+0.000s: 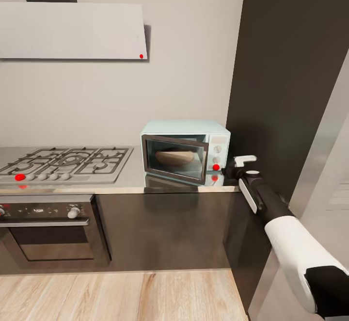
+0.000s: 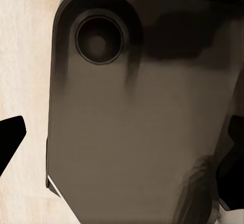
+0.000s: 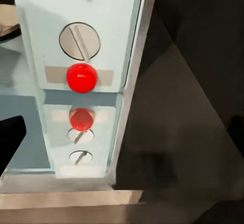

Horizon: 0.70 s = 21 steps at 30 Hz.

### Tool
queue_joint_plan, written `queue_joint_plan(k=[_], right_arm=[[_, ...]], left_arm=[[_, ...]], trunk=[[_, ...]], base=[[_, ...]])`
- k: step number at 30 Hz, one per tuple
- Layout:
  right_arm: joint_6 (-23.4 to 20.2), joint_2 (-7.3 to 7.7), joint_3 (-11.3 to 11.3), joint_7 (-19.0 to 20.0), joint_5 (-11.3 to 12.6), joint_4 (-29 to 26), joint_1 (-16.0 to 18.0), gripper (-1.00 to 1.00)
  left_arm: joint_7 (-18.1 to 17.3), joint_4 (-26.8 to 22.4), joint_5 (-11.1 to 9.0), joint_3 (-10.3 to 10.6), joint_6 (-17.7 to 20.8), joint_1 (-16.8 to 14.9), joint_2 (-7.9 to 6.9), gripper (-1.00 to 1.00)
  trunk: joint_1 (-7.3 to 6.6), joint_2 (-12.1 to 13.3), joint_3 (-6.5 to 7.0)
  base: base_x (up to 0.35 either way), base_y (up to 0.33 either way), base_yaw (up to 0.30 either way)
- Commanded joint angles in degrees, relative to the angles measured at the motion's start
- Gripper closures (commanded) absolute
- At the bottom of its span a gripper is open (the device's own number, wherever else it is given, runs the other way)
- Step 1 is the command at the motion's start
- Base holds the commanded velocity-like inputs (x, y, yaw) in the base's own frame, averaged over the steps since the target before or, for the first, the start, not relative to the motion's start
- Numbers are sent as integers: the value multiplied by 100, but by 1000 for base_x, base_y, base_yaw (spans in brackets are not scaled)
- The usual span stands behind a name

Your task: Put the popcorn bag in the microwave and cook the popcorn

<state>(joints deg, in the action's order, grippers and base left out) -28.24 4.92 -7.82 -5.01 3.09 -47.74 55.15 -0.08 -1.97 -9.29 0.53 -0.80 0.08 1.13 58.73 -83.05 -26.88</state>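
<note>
Popcorn bag [image 1: 174, 156] is sitting inside the microwave [image 1: 184, 150], behind the glass, and I reckon the door isn't fully latched. The red ball marker sits under the knobs. My right gripper [image 1: 231, 164] hovers just beside that control panel; can't tell if it's spread or closed. Risk: a sloppy nudge shoves the microwave or bumps a knob. Tight there, with the tall dark cabinet [image 1: 291, 78] right alongside and the countertop [image 1: 169, 185] edge close.
</note>
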Motion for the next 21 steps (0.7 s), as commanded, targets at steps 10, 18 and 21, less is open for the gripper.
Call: queue_joint_plan(k=[10, 18, 21], right_arm=[[-3, -358, -34, -132, 51, 4, -4, -100], [-7, -355, -43, 179, 46, 4, -4, -100], [-3, -338, -51, 736, -1, 2, -110, -100]], left_arm=[[-9, -6, -40, 34, 23, 1, -7, -100], [-6, -6, -47, 35, 10, 1, -8, -100], [-8, -6, -43, 35, 9, 1, -8, -100]], trunk=[[0, -3, -5], [0, -3, -5], [0, -3, -5]], base=[[199, 0, 0], [173, 0, 0], [5, 0, 0]])
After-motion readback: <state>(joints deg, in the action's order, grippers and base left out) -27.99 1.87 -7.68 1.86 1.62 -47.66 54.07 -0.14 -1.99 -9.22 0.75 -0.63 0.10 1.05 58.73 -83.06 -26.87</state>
